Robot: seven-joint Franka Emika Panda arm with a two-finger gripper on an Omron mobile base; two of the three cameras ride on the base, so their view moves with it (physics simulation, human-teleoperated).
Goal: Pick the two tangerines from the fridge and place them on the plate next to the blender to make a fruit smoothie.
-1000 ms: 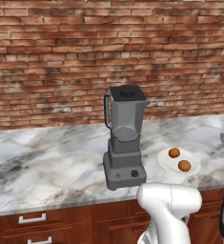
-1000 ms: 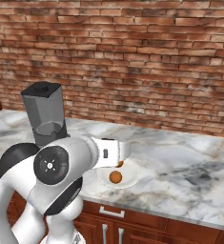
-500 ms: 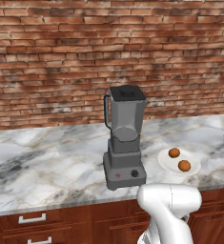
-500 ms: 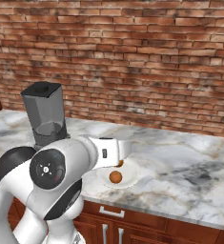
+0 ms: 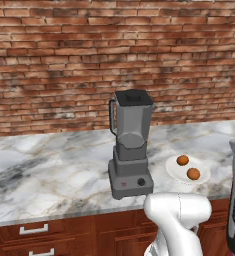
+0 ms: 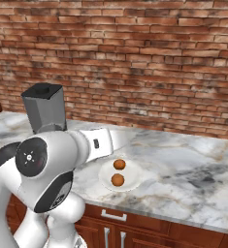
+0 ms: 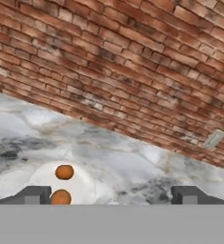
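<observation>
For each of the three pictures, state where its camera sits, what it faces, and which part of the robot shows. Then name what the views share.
Left base view: behind the arm's left, facing the blender and plate; white arm at lower right.
Right base view: behind its right, facing the counter; arm at lower left.
Hand view: on the hand, facing the brick wall; fingertips wide apart.
Shared: two tangerines on the plate.
</observation>
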